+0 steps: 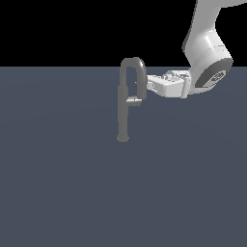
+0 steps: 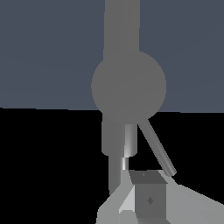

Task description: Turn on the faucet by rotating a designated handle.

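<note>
I had the gripper [image 1: 148,86] beside the faucet [image 1: 124,103], jaw state unclear; next, push the handle [image 1: 134,100] round

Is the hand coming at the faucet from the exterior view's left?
No, the hand reaches toward the faucet from the exterior view's right.

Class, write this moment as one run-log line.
stage: approach | white gripper beside spout of tall grey metal faucet, above small shiny silver handle | contact: cannot tell | jaws: cannot tell
</note>
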